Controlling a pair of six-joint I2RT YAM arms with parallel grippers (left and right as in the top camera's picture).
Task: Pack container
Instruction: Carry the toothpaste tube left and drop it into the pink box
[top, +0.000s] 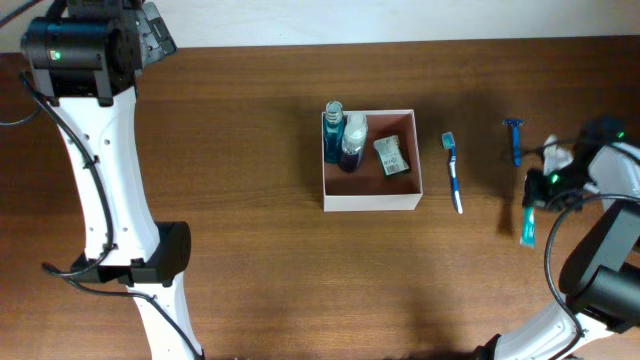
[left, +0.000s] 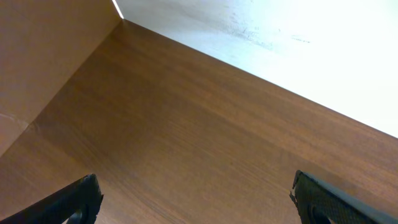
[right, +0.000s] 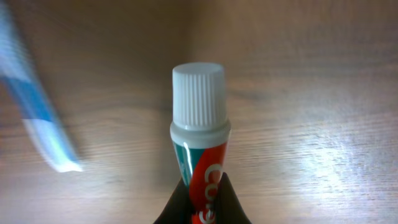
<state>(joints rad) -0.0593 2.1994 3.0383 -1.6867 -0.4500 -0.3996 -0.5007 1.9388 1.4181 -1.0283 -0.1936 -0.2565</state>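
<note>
The container (top: 370, 203), a white-walled square box, sits mid-table and holds two blue bottles (top: 345, 138) and a small packet (top: 391, 155). To its right lie a blue and white toothbrush (top: 453, 172) and a blue razor (top: 514, 138). At the right edge my right gripper (top: 535, 193) is shut on a toothpaste tube (top: 527, 228). The right wrist view shows the red and teal tube (right: 200, 149) with its white cap pointing away, pinched between the dark fingers of the right gripper (right: 203, 186). My left gripper (top: 150, 30) is at the far left back corner, open with nothing in it (left: 199, 202).
A blurred blue and white handle (right: 37, 124) lies on the wood left of the tube in the right wrist view. The left arm's white links (top: 100, 170) run down the table's left side. Bare wood (left: 186, 124) and the table's back edge fill the left wrist view.
</note>
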